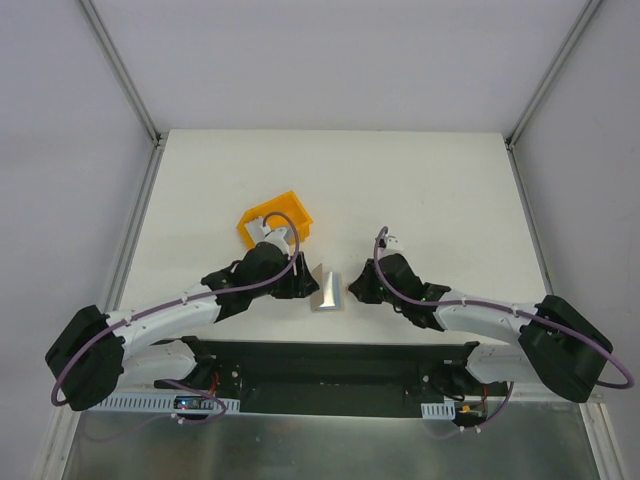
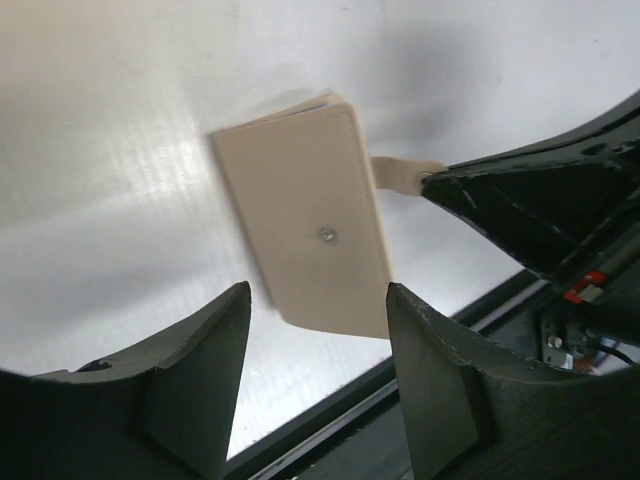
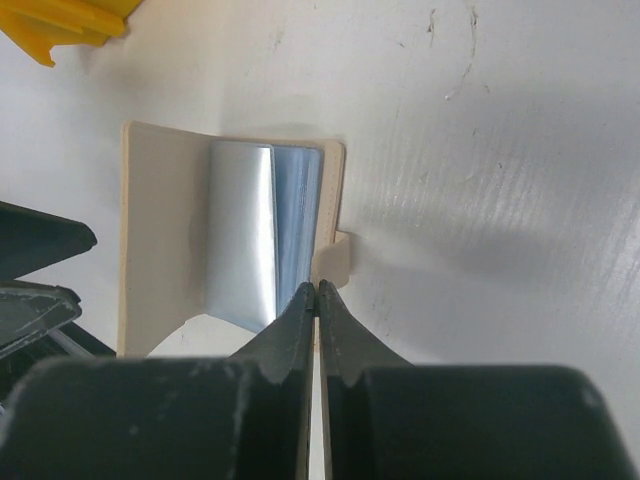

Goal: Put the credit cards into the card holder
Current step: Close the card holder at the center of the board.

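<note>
The beige card holder point(image 3: 160, 230) lies open on its back, its left cover raised, on the white table between my two grippers. A silvery credit card point(image 3: 240, 235) and a pale blue one point(image 3: 297, 225) sit inside it. In the top view the holder point(image 1: 327, 290) looks shiny grey. My right gripper point(image 3: 318, 290) is shut on the end of the holder's snap tab point(image 3: 335, 262). My left gripper point(image 2: 318, 292) is open and empty, just short of the holder's closed outer face point(image 2: 300, 190) with the round snap button point(image 2: 327, 235). In the top view the left gripper point(image 1: 300, 281) is left of the holder and the right gripper point(image 1: 356, 290) is right of it.
A yellow plastic bin point(image 1: 275, 218) stands just behind the left gripper and shows at the top left of the right wrist view point(image 3: 60, 20). The black base rail point(image 1: 330, 350) runs along the table's near edge, close below the holder.
</note>
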### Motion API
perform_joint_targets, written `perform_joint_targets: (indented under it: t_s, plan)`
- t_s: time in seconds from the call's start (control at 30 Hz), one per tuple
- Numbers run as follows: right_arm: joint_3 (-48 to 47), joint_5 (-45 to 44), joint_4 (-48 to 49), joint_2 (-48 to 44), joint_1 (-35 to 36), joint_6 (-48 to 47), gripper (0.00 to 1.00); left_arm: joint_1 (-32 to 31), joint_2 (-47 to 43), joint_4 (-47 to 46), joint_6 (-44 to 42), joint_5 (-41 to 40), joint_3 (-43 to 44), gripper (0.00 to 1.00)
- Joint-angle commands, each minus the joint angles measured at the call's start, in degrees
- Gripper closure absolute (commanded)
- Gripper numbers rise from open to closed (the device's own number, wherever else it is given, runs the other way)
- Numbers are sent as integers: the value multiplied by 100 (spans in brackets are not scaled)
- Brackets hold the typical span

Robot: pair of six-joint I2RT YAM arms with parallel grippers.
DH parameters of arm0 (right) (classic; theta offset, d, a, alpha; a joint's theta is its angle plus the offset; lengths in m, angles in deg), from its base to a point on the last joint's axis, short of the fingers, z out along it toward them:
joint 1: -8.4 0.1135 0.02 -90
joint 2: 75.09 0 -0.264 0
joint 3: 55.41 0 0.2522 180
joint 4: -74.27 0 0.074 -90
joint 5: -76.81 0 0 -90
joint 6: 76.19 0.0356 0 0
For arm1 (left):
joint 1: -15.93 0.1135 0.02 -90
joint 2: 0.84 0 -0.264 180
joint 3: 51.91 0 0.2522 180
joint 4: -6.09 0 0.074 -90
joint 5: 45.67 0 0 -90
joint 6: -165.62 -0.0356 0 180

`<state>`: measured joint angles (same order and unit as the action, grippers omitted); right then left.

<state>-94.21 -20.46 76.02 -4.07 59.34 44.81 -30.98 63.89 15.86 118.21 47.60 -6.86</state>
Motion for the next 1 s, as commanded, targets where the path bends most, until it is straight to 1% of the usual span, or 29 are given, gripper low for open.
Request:
perform_joint_targets:
  t_s: [0.0,0.1,0.17,0.2,0.27,0.43,0.63,0.97]
  plan:
    - [-80,120,304,70,39,-7,97,-37,-434,223,-119,-810,-254,44]
    - [-98,129,304,96,30,-15,97,-28,-452,381,-23,-977,-307,49]
    - [-107,138,304,122,30,-15,97,-19,-444,381,91,-1047,-395,57]
    - [-107,155,304,140,39,-24,97,-37,-435,381,135,-1082,-430,58]
    - [-115,173,304,157,48,-24,97,-28,-313,381,136,-1091,-405,60]
    - [-177,234,304,228,39,-33,97,-37,346,381,144,-916,-88,64]
    - [-195,252,313,228,48,-33,97,-37,821,-180,188,-573,9,63]
    - [-212,252,321,193,48,-33,97,-37,927,-620,206,-380,27,60]
